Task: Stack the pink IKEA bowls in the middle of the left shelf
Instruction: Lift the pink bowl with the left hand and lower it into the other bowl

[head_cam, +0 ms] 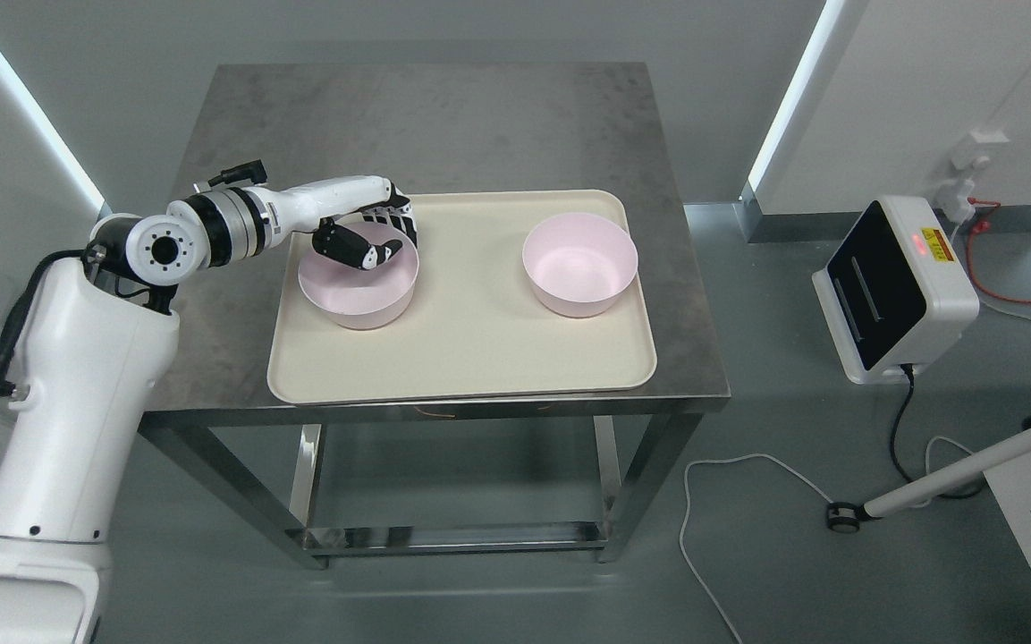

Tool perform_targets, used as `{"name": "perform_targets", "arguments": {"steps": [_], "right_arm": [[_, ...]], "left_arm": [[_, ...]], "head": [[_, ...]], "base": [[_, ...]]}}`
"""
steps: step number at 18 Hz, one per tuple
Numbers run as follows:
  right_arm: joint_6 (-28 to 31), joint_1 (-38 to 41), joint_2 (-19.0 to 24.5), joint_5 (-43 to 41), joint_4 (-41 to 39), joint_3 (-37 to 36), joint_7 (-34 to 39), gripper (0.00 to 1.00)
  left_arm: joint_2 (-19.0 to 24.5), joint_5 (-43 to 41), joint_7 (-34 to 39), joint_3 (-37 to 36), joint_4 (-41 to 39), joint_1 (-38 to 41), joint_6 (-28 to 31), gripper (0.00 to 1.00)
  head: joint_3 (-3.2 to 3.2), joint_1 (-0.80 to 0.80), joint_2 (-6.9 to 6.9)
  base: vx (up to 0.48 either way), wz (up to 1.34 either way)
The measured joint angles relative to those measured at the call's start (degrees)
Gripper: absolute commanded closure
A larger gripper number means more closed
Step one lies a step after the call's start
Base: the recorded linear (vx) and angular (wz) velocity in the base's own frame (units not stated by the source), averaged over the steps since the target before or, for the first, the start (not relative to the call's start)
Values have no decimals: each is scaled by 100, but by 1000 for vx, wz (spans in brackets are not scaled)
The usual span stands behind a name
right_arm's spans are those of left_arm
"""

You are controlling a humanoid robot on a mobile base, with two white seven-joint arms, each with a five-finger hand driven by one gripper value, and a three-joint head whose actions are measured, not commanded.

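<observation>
Leftmost, the robot's left arm reaches in from the lower left corner across the steel table (238, 134); its left hand (370, 234) sits at the far rim of the near-left pink bowl (358, 284), thumb dipped inside the bowl and the other fingers (390, 217) curled over the outside of the rim, so the hand looks pinched on the bowl's wall, though how firmly it grips cannot be told; the bowl seems to rest on the cream tray (461, 358) in its left half. Further right, well apart from the first, the second pink bowl (579, 262) stands upright and untouched on the tray's right half; beyond the table a white device (895, 291) sits on the floor. The right arm is out of sight; no shelf shows in this view. A thin rim pinch is the likely risk: the bowl could tilt or slip out when lifted, or drag the light tray along; a clumsy swing could knock the other bowl.
</observation>
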Motion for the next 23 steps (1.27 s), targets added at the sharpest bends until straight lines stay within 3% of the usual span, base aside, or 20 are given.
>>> {"name": "perform_targets", "arguments": {"steps": [6,11,19,23], "right_arm": [[-12,0,0,227,0,0,0,0],[-20,0,0,77,0,0,0,0],[-22,0,0,3,0,0,0,0],[-22,0,0,-7,0,0,0,0]], "left_arm": [[-322,23,-266,76,15,-387,-4,100],[-823,40,-328,-106,31,-812,502,99],[-1280,548,1133,-1498,100,-1327,958,99],[-1415,723,1302,-2139,258,-1597,993,99]], "head": [[0,0,0],[0,0,0],[0,0,0],[0,0,0]], "base": [[0,0],[0,0],[0,0],[0,0]]}}
